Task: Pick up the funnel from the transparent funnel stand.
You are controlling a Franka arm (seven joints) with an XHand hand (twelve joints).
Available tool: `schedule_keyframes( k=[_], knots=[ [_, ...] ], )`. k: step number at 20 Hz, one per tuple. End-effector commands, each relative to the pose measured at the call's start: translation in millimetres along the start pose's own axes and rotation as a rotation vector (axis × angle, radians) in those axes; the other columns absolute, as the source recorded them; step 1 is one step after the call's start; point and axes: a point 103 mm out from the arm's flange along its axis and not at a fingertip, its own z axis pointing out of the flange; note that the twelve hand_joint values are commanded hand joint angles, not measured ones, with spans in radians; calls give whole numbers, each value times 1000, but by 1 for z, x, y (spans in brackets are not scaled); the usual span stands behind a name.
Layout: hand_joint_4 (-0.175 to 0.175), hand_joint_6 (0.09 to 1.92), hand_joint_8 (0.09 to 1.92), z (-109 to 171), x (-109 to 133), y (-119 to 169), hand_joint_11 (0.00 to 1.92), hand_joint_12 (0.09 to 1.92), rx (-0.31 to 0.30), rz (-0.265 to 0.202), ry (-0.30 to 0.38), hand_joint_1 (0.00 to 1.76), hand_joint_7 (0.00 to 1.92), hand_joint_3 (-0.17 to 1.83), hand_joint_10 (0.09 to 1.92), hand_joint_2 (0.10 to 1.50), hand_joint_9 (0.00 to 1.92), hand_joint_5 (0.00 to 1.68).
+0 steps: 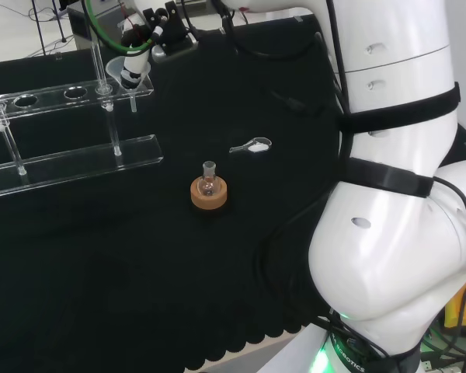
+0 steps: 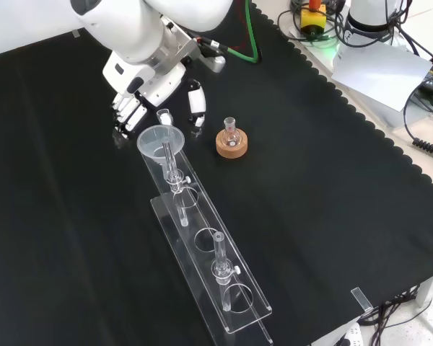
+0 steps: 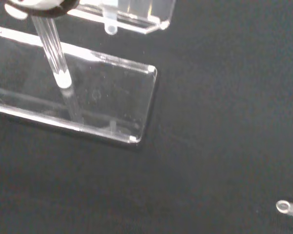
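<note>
Your hand (image 2: 153,90) hung just behind the funnel (image 2: 161,140), fingers relaxed and apart, grasping nothing. The funnel sat in the end hole of the transparent funnel stand (image 2: 209,249), the end nearest your hand, its stem pointing down through the top plate. To do this well, you needed to bring fingers and thumb to either side of the cone's rim, pinch, then lift straight up so the stem cleared the hole without tipping the stand. No readable writing showed on anything but the robot's base, which read "ROBOTICS".
</note>
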Motion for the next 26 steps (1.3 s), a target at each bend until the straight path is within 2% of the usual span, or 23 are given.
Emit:
schedule_keyframes(
  k=[1,9,16,17,18,21,24,25,26],
  knots=[
    [-94,87,543,-1,10,7,243,1422,-5,-32,-23,745,0,588,809,599,231,51],
    [-93,87,514,0,14,14,251,1418,36,-1,-24,747,0,611,813,589,241,44],
    [-95,87,597,1,17,14,260,1416,37,-15,-14,748,0,640,791,576,312,61],
    [-95,87,607,5,-2,12,262,1415,35,-19,5,748,0,643,787,575,319,65],
    [-95,87,614,5,-7,12,264,1415,39,-15,4,748,0,645,784,574,323,69],
    [-95,87,639,5,-9,11,272,1413,35,-24,-2,749,0,652,775,573,348,79],
    [-95,87,658,2,5,9,279,1412,24,-23,-17,749,0,656,767,572,364,87],
    [-95,87,661,3,-5,7,281,1411,25,-30,3,749,0,657,766,572,367,90],
    [-94,87,664,4,-9,5,282,1411,30,-10,15,749,0,658,765,572,370,94]
  ],
)
